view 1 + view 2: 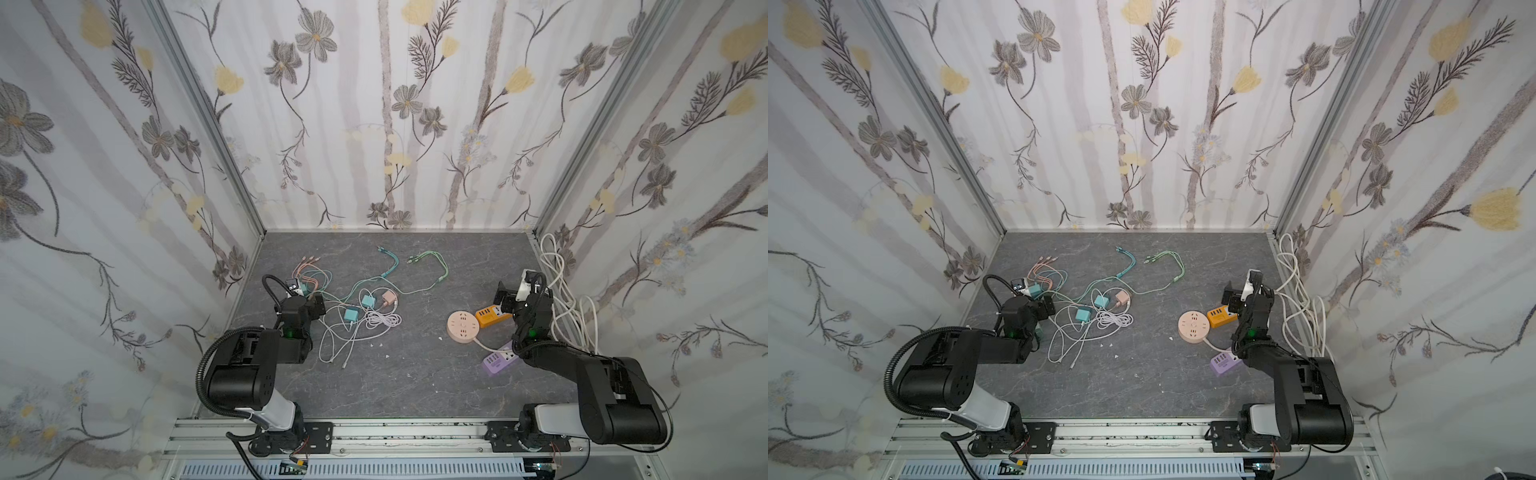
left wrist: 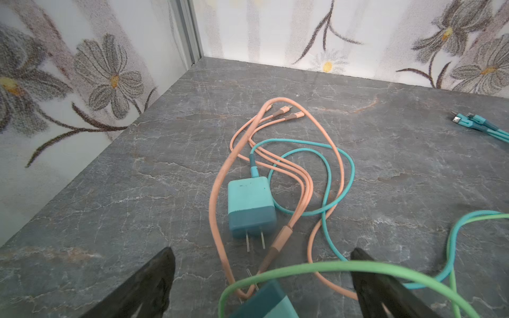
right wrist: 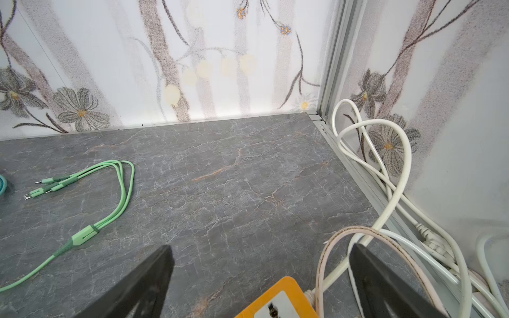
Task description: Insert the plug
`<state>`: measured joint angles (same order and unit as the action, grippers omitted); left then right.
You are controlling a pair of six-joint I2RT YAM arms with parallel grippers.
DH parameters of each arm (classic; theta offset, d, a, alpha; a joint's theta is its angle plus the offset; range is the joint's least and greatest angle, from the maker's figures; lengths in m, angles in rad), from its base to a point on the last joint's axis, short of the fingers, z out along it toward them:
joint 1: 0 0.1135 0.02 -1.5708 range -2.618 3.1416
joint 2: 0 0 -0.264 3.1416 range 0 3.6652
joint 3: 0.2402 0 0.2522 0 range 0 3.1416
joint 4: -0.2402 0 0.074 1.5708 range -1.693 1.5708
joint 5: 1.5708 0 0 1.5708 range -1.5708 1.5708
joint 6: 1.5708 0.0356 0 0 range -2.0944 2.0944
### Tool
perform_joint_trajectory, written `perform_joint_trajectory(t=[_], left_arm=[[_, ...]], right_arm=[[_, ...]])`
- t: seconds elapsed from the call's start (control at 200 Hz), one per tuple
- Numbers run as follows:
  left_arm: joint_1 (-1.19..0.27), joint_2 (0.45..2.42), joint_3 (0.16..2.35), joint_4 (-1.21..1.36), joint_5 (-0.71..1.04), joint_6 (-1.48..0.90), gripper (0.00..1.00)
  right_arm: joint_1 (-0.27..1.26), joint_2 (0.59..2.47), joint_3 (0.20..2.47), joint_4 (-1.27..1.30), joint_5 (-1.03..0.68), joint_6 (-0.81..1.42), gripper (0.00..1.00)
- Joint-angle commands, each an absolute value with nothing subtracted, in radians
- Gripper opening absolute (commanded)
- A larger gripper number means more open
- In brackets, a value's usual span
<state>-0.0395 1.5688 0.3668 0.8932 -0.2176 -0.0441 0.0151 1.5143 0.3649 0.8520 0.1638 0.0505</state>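
plug [image 2: 250,206], blue-green, lies flat on the gray desk [image 2: 137,192] near its left edge, its two pins pointing at the left jaws. the left jaws hang close by, wide apart, holding nothing. a pink cord [image 2: 219,198] loops around the plug. the right jaws are wide apart too, empty, over the orange socket box [image 3: 275,300] near the right edge. a round pink socket [image 1: 463,327] sits just beside that box.

a teal plug [image 2: 268,305] is cut off by the left wrist view's edge, the orange strip [image 3: 278,301] by the right's. in both top views the right arm [image 1: 557,357] [image 1: 1281,368] hides the purple strip [image 1: 496,362] [image 1: 1223,363] at its 2 o'clock end.
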Motion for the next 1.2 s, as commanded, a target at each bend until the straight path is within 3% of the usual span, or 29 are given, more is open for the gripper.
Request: perform_joint_trajectory(t=[0.0,0.964,1.099,1.194], left_arm=[[-0.039,1.57,0.375,0.943,-0.233,-0.037,1.0],[-0.038,1.568,0.374,0.946,-0.231,-0.035,1.0],[-0.042,1.467,0.371,0.866,-0.288,-0.052,1.0],[-0.044,1.299,0.404,0.633,-0.413,-0.128,1.0]], right_arm=[[0.016,1.517,0.37,0.892,0.176,0.036,0.99],[0.015,1.517,0.368,0.893,0.176,0.035,0.99],[0.015,1.499,0.354,0.908,0.156,0.029,0.99],[0.017,1.423,0.335,0.879,0.162,0.029,0.99]])
